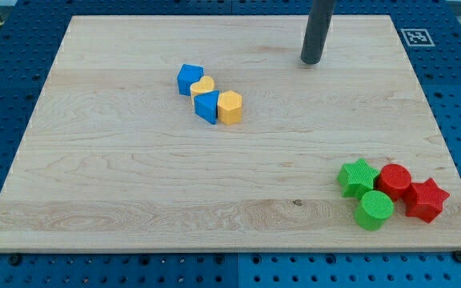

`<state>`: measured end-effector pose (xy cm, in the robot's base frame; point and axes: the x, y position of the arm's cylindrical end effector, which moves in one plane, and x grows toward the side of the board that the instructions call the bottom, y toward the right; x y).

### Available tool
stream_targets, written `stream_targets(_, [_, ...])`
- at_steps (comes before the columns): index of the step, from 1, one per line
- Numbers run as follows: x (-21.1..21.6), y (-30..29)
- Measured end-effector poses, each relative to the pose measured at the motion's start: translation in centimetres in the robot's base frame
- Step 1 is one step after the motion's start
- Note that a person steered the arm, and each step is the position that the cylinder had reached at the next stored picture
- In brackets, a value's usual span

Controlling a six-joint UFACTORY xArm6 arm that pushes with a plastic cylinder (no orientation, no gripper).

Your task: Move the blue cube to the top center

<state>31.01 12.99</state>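
A blue cube (190,78) sits left of the board's middle, in the upper half. A yellow heart (202,87) touches its lower right side. Below that a second blue block (207,106) stands against a yellow hexagonal block (230,107). My tip (310,60) is the lower end of a dark rod coming down from the view's top. It rests on the wooden board (134,184) well to the right of the blue cube and slightly above it, touching no block.
At the view's bottom right a green star (357,177), a red cylinder (394,181), a red star (425,199) and a green cylinder (374,210) sit clustered. A fiducial marker (416,37) lies off the board's top right corner.
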Motion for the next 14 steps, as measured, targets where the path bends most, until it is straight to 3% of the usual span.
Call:
stream_targets(1, [0.3, 0.0])
stream_targets(3, [12.1, -3.0])
stream_targets(4, [12.2, -3.0])
stream_targets(6, [16.8, -6.7])
stream_targets(7, [16.5, -9.5])
stream_targets(8, [16.3, -16.6])
stream_targets(9, [13.2, -20.4])
stream_targets(10, [7.9, -20.4])
stream_targets(11, [7.3, -20.4])
stream_targets(14, [-0.6, -20.2])
